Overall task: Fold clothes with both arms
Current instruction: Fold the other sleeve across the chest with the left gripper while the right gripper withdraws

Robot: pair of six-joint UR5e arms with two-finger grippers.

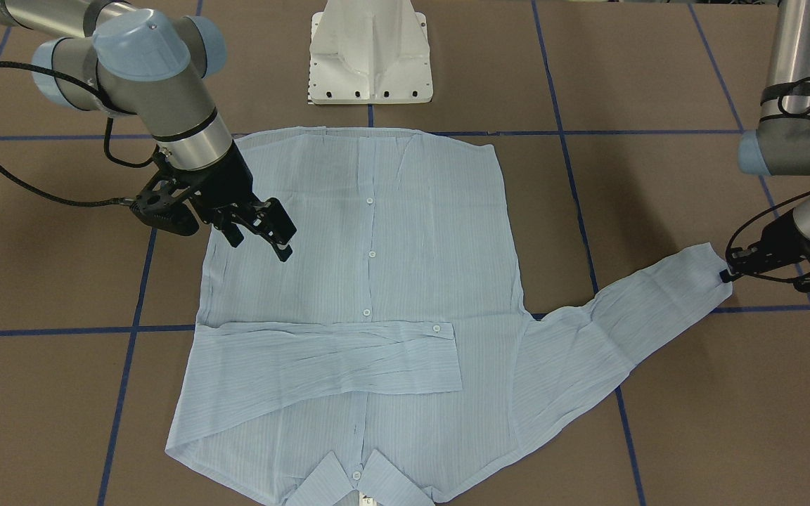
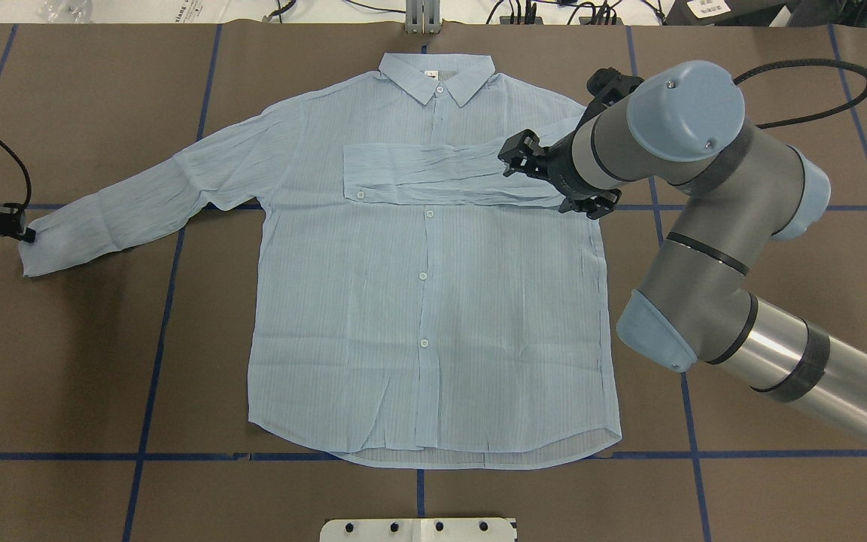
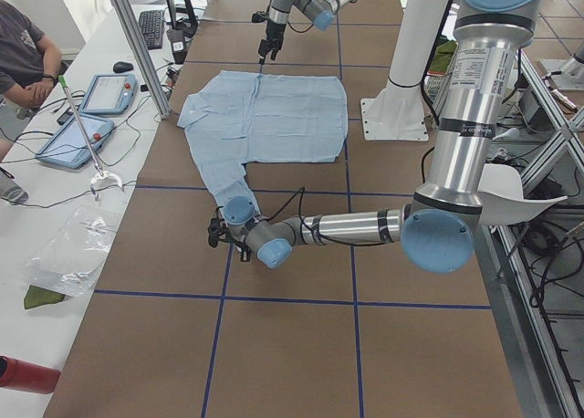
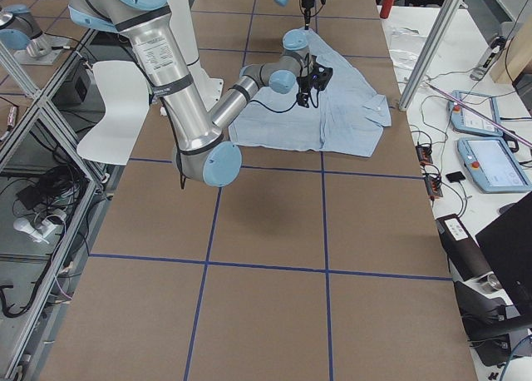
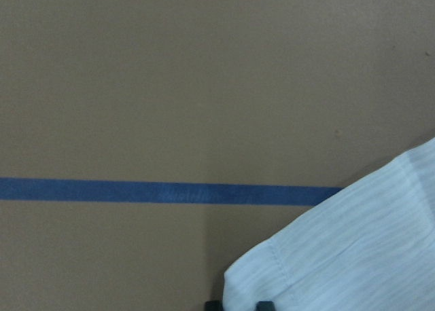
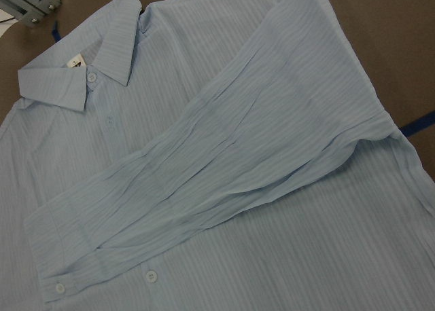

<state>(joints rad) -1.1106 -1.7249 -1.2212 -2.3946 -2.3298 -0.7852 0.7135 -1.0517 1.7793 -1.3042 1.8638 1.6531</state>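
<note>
So, the left gripper [image 1: 728, 275] is clamped onto the cuff [image 1: 704, 263], right at its edge, low over the counter [image 2: 780, 113] near the left end. In the left wrist view only a bit of cuff and the black fingertips can be made out at the bottom.

The right gripper [image 1: 261, 242] is held with its fingers spread and nothing in them. It's parked well above the shirt [image 2: 426, 316], over the side nearest the right end.

The shirt is laid flat in the middle of the counter, buttoned front up. The collar [image 2: 437, 75] is pointed at the far edge and the hem at the robot's edge.

Progress-wise, it looks like roughly a quarter is done. The folded sleeve [image 2: 433, 177] is already laid across the chest, fairly neat, with its cuff button showing. The loose sleeve [image 2: 147, 203] is stretched out toward the left end and not yet folded in.

After that, the body would probably need to be folded, sides in or hem up toward the collar. None of that is started.
</note>
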